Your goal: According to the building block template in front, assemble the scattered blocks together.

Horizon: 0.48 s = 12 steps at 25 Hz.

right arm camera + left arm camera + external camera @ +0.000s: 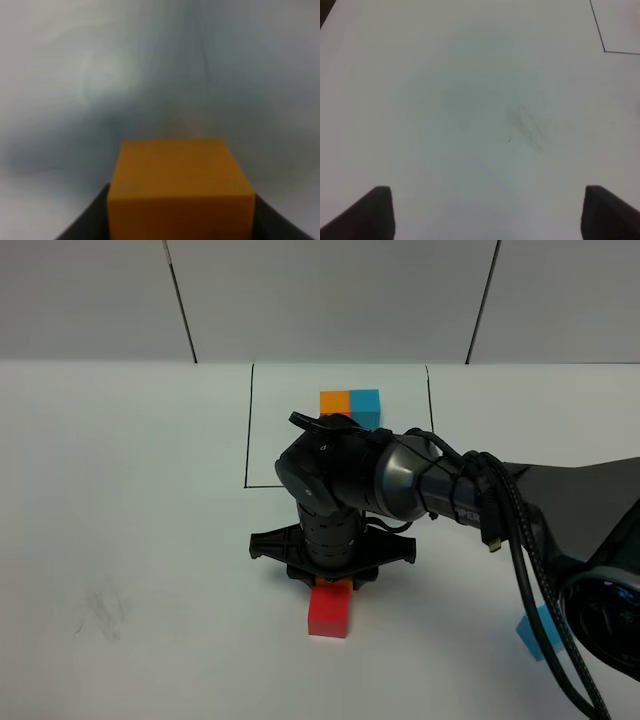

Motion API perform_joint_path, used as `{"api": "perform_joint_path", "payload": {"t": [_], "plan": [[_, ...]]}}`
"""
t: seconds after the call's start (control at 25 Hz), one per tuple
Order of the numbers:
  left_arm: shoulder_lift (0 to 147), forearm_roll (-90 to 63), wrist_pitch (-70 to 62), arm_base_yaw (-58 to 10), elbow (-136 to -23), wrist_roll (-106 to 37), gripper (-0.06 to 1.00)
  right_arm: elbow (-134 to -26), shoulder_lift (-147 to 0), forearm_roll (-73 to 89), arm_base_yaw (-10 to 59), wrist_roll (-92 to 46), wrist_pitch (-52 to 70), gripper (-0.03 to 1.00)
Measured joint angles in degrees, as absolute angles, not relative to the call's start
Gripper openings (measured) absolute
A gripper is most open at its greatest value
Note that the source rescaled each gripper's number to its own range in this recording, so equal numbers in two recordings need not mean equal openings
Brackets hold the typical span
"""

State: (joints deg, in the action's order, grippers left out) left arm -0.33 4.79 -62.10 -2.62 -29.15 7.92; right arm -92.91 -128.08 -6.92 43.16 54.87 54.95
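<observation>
Sitting between the dark fingers of the right pincer (332, 572), the orange cube (181, 185) is clamped on both sides, the jaws closed only as far as its width. From the high camera a sliver of it shows at the front of the pincer, right at the far edge of the red cube (330, 610), which rests flat on the desk (130, 490). Whether the two cubes touch cannot be told.

Farther back lies the template (340, 403), a thin black-lined rectangle with an orange and a blue cube side by side at its far edge; the right arm, reaching across the middle, covers part of it. The sky-blue cube (538, 632) sits well apart near the desk's front right, partly behind the arm's cables.

The left pincer (487, 202) hangs over bare desk with its jaws wide apart and nothing between them; a faint grey smudge (525, 125) marks the surface below.
</observation>
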Motion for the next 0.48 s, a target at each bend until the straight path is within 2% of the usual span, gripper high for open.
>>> {"api": "perform_joint_path", "payload": {"t": [0.48], "plan": [[-0.3,4.8,-62.1,-2.6,-29.1,7.9,0.66,-92.9,-129.3,-5.5,43.2,52.3,55.0,0.28]]}}
